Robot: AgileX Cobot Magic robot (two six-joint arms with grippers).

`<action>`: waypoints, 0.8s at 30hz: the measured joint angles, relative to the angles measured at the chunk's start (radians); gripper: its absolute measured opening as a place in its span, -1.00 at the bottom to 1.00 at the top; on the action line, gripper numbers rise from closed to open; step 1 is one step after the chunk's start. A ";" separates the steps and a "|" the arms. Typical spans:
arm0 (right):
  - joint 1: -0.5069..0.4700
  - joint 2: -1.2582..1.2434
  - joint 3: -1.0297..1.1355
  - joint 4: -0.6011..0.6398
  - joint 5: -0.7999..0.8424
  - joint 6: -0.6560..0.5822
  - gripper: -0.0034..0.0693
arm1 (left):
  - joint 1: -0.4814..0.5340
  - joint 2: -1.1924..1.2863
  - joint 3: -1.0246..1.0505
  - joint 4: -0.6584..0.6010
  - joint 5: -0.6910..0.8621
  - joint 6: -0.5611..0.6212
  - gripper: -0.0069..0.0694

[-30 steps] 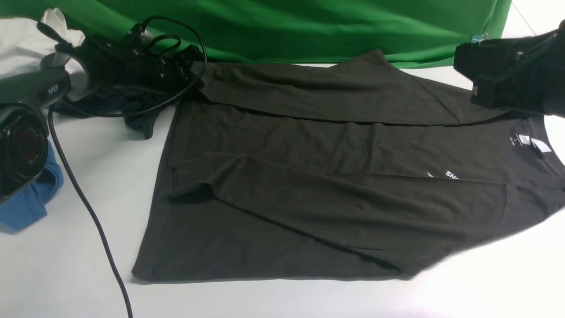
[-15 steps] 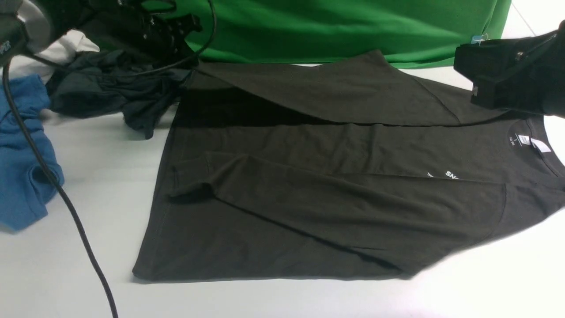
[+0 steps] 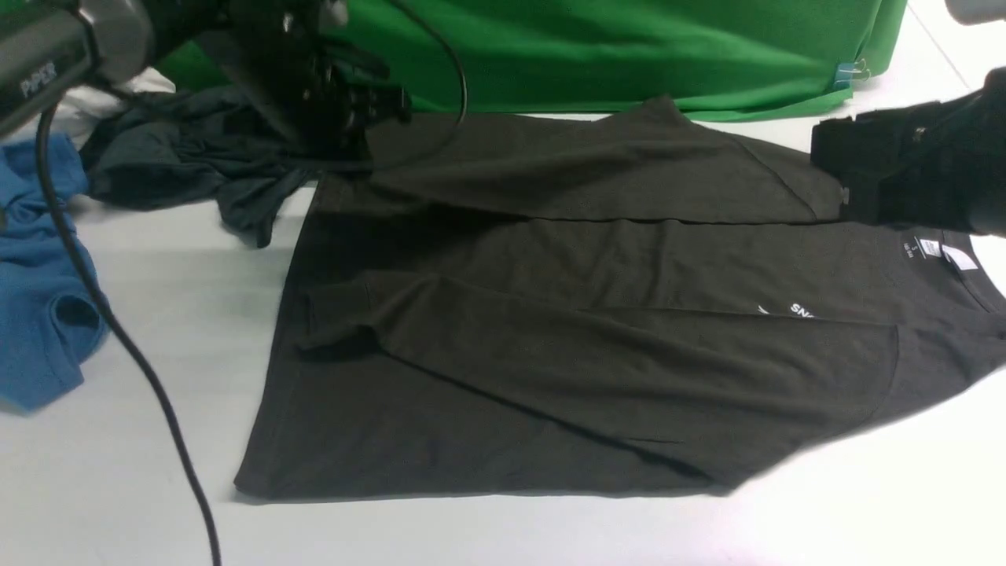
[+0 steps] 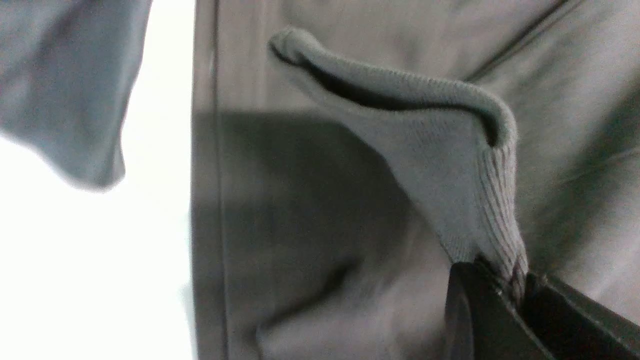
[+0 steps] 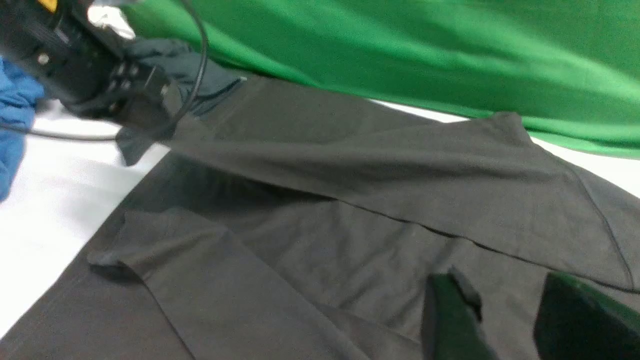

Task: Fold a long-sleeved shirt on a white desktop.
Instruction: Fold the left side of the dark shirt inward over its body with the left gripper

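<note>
- Shirt (image 3: 754,267) lies on the white desktop (image 3: 503,534), its far edge near the green cloth (image 3: 589,55), bare desktop along the near hem side.
- Its long axis runs left to right, collar right.
- My left gripper (image 4: 515,295) is closed on a sleeve cuff (image 4: 495,200); my right gripper (image 5: 505,300) hangs open, empty.

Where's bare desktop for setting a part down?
Bare desktop: the near right, below the shirt's right-hand sleeve; also a strip between the blue cloth and the shirt's hem, though a cable hangs over it. Crowded: far left, with dark garment, white cloth and left arm.
</note>
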 joint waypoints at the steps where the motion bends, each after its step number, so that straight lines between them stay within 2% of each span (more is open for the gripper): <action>1: 0.000 0.000 0.000 0.000 0.002 0.000 -0.24 | 0.000 -0.006 0.030 0.001 -0.005 -0.007 -0.71; 7: 0.000 0.000 0.000 0.000 0.020 0.001 -0.24 | -0.006 -0.012 0.156 0.021 -0.078 -0.052 -0.66; 8: 0.000 0.000 0.000 0.000 0.029 0.001 -0.24 | -0.017 -0.012 0.169 0.055 -0.083 -0.052 -0.56; 9: 0.000 0.000 0.000 0.000 0.029 0.001 -0.24 | -0.018 -0.012 0.169 0.060 -0.083 -0.052 -0.56; 13: 0.000 0.000 0.000 0.000 0.037 0.001 -0.24 | -0.037 -0.025 0.170 0.156 -0.064 -0.054 -0.10; 16: 0.000 0.000 0.000 0.000 0.052 -0.007 -0.24 | -0.038 -0.053 0.170 0.194 -0.021 -0.049 0.35; 17: 0.000 0.000 0.000 0.000 0.054 -0.008 -0.24 | -0.038 -0.056 0.170 0.195 -0.017 -0.047 0.38; 18: 0.000 0.000 0.000 -0.001 0.062 -0.019 -0.24 | -0.038 -0.079 0.170 0.203 0.022 -0.025 0.59; 20: 0.000 0.000 0.000 -0.001 0.072 -0.026 -0.24 | -0.038 -0.121 0.171 0.205 0.083 0.021 0.83; 24: 0.000 0.000 0.000 -0.001 0.081 -0.027 -0.24 | -0.038 -0.226 0.224 0.205 0.151 0.061 0.97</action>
